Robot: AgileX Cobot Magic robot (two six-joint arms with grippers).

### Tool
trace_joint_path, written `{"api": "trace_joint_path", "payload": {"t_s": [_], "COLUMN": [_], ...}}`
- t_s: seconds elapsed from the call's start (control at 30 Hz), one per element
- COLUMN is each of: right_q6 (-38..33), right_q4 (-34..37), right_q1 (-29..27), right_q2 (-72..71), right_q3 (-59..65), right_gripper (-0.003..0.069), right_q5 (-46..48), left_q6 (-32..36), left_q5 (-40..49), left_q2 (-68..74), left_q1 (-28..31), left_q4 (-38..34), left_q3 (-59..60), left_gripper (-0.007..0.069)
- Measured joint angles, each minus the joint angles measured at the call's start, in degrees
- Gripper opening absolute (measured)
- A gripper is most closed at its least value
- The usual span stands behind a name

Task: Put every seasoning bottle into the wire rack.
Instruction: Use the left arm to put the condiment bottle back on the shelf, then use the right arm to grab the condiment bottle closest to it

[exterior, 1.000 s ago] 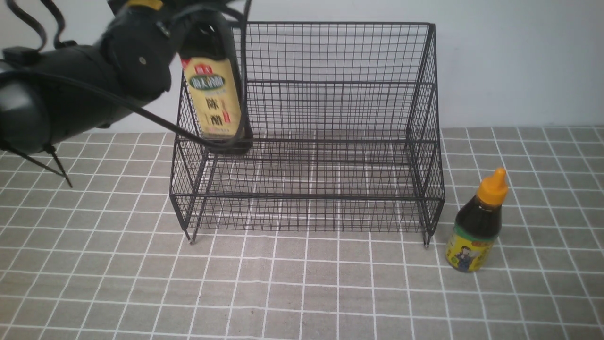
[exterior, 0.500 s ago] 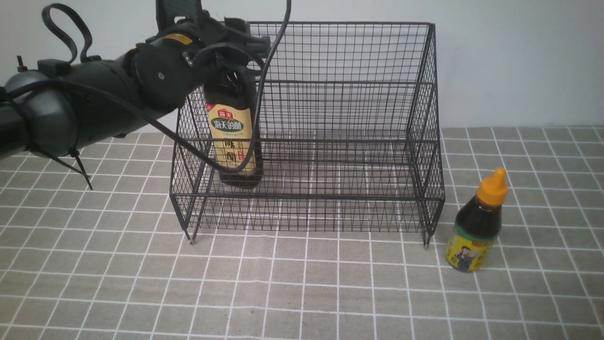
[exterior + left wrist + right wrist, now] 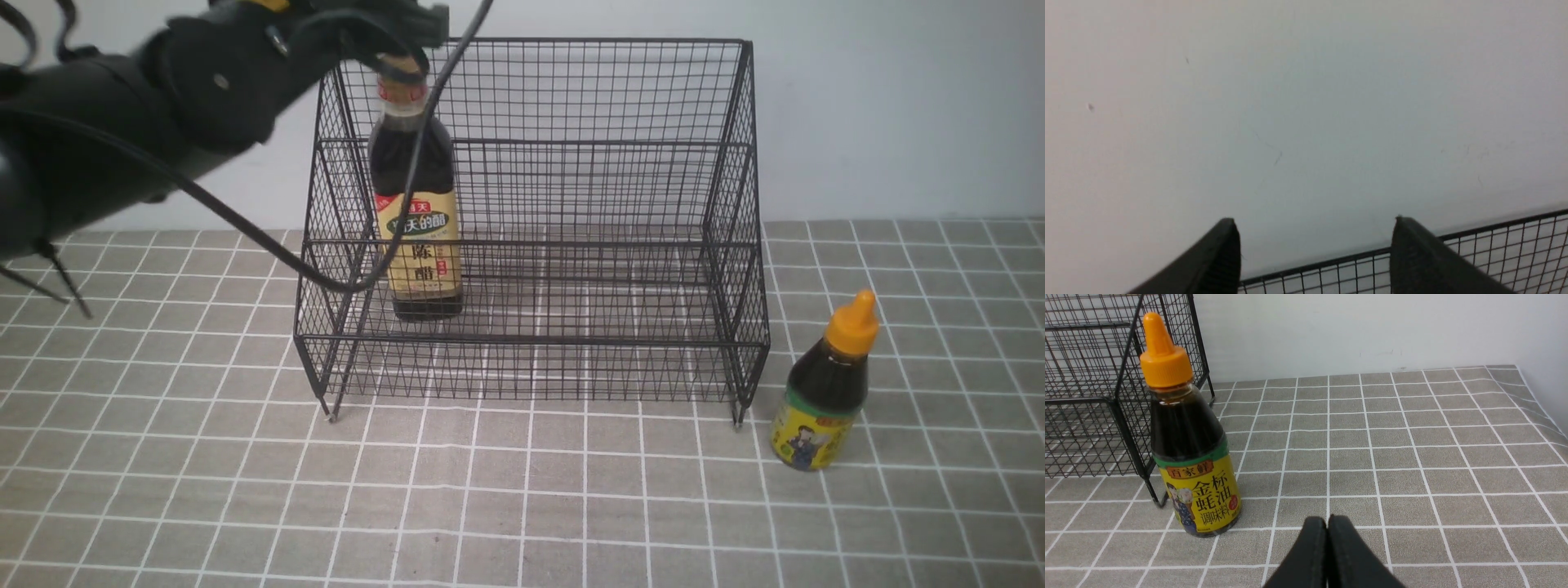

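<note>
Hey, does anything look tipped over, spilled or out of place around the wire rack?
Nothing is tipped or spilled. The tall vinegar bottle stands upright inside the wire rack, at its left end. Only the orange-capped oyster sauce bottle is out of place: upright on the tablecloth, outside the rack's right side.

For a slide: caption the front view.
Tall bottle upright in the wire rack, open left gripper above; short bottle outside.

My left arm point(image 3: 122, 139) looks glossy black with rounded housings, one small screw point(image 3: 220, 80), a yellow band point(image 3: 263, 4) and loose black cables point(image 3: 245, 229). The left gripper point(image 3: 1314, 222) and right gripper point(image 3: 1327, 522) are matte black.
</note>
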Motion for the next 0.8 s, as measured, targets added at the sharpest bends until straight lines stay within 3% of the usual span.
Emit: {"api": "trace_joint_path", "payload": {"t_s": [0.17,0.23,0.3,0.37,0.47,0.6,0.8], "right_q6": [0.0,0.0,0.0,0.0,0.0,0.1,0.1], "right_q4": [0.0,0.0,0.0,0.0,0.0,0.0,0.0], "right_q1": [0.0,0.0,0.0,0.0,0.0,0.0,0.0], "right_q2": [0.0,0.0,0.0,0.0,0.0,0.0,0.0], "right_q3": [0.0,0.0,0.0,0.0,0.0,0.0,0.0], "right_gripper": [-0.0012,-0.0012,-0.0012,-0.0012,-0.0012,-0.0012,-0.0012], "right_q5": [0.0,0.0,0.0,0.0,0.0,0.0,0.0], "left_q6": [0.4,0.4,0.2,-0.6,-6.9,-15.5,-20.3], "left_q5": [7.9,13.7,25.7,30.9,48.8,61.4,62.9], "left_q2": [-4.6,-6.7,-9.2,-10.6,-14.4,-18.9,-31.7], "left_q1": [0.0,0.0,0.2,0.3,2.3,4.7,5.0], "left_q4": [-0.3,-0.4,-0.4,-0.3,2.1,8.5,12.5], "left_q3": [-0.1,-0.1,-0.3,-0.4,-0.4,1.0,10.5], "left_gripper": [0.0418,0.0367,0.027,0.019,0.0025,-0.0007,-0.0007]}}
